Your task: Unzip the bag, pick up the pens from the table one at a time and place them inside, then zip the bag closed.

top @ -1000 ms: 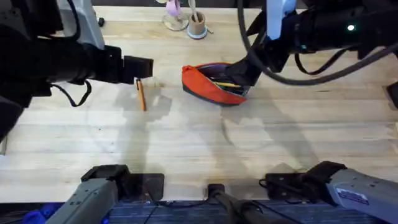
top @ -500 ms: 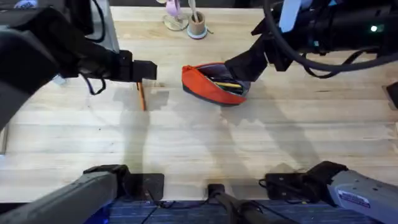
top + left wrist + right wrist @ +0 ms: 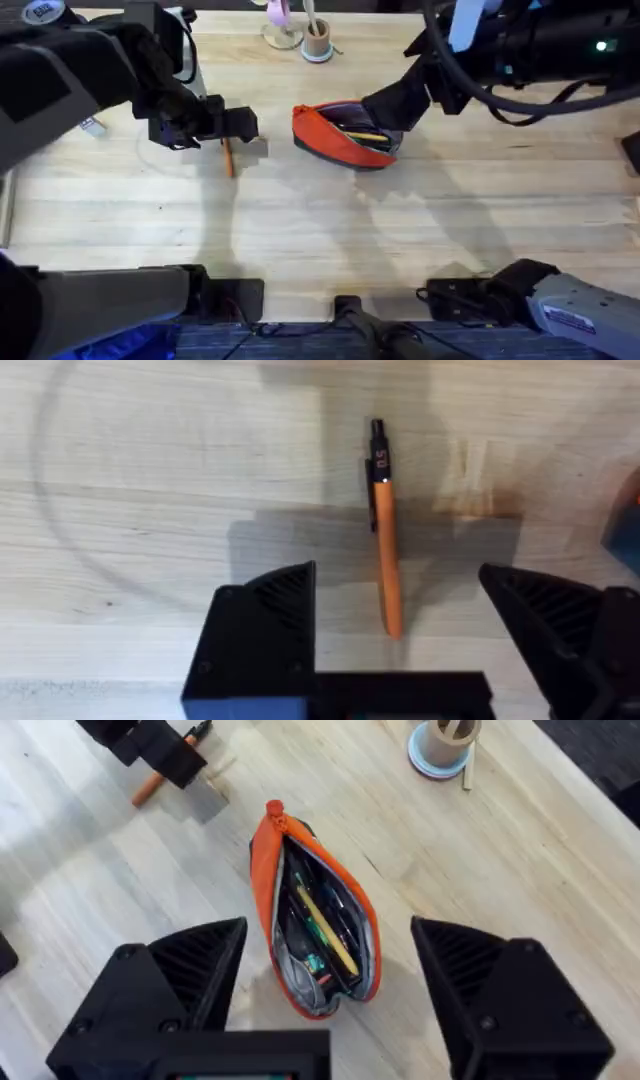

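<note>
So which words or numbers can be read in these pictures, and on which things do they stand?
"0.5": on the dark upper part of the orange pen, seen from the left wrist.
Label on the right arm's base: print is too small to read.
Nothing readable on the orange bag.

Soft orange pencil pouch with dark navy base [image 3: 345, 135], unzipped and gaping on the pale wooden plank table [image 3: 320, 230], containing yellow and green pens [image 3: 325, 932]. One thin orange pen with dark tip [image 3: 386, 530] lies flat well apart.
</note>
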